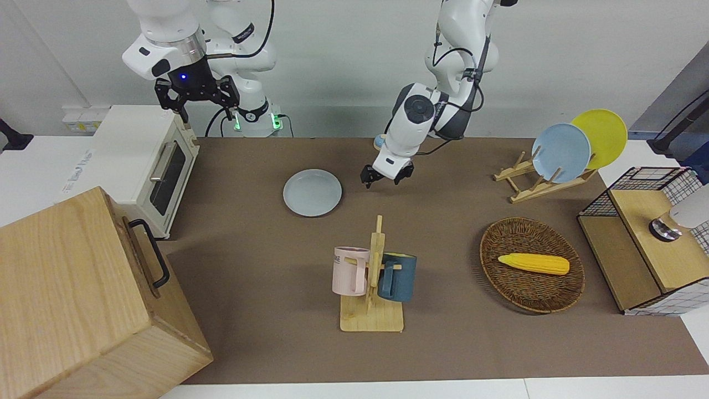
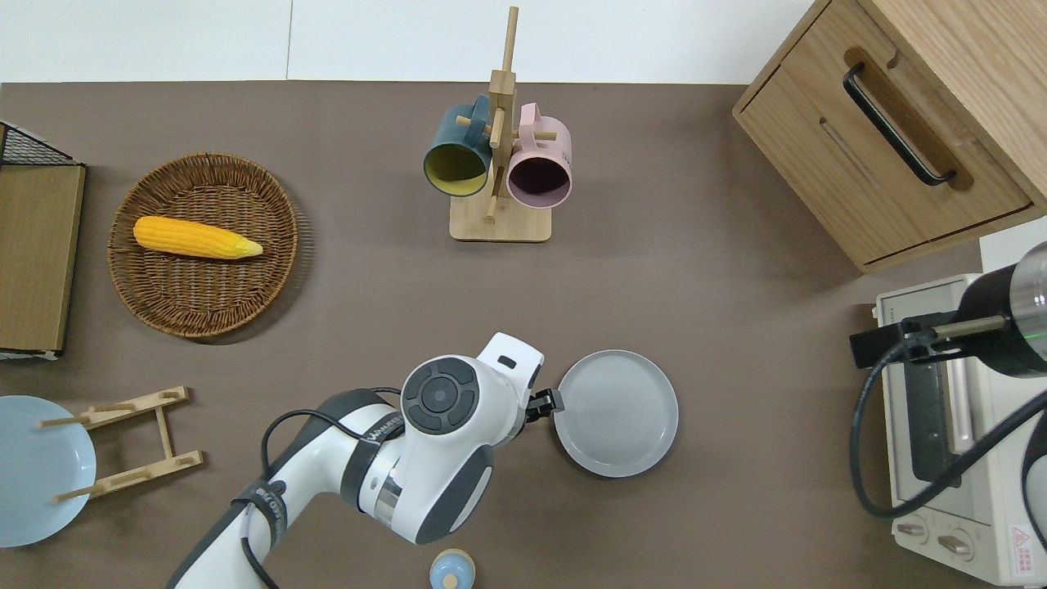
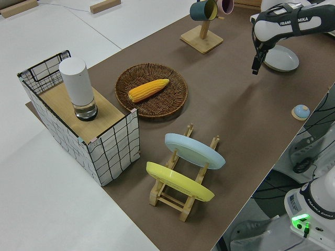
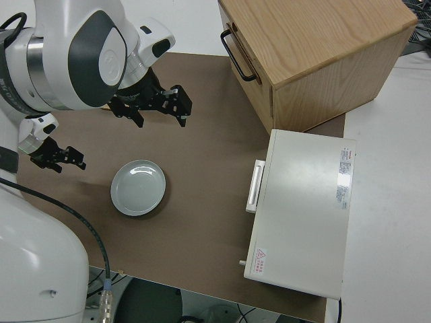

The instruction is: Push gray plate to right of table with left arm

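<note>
left gripper (image 2: 546, 403) fingers spread, in the air short of the gray plate's (image 2: 615, 413) 9 o'clock rim, plate mid-table | we risk riding over its low rim | past 3 o'clock, toaster oven (image 2: 941, 425) blocks overshoot | right arm parked

The plate (image 2: 615, 413) lies on the table (image 2: 736, 327), nearer the robots than the mug stand (image 2: 500, 164). The left gripper (image 2: 546, 402) is beside it, not touching.
</note>
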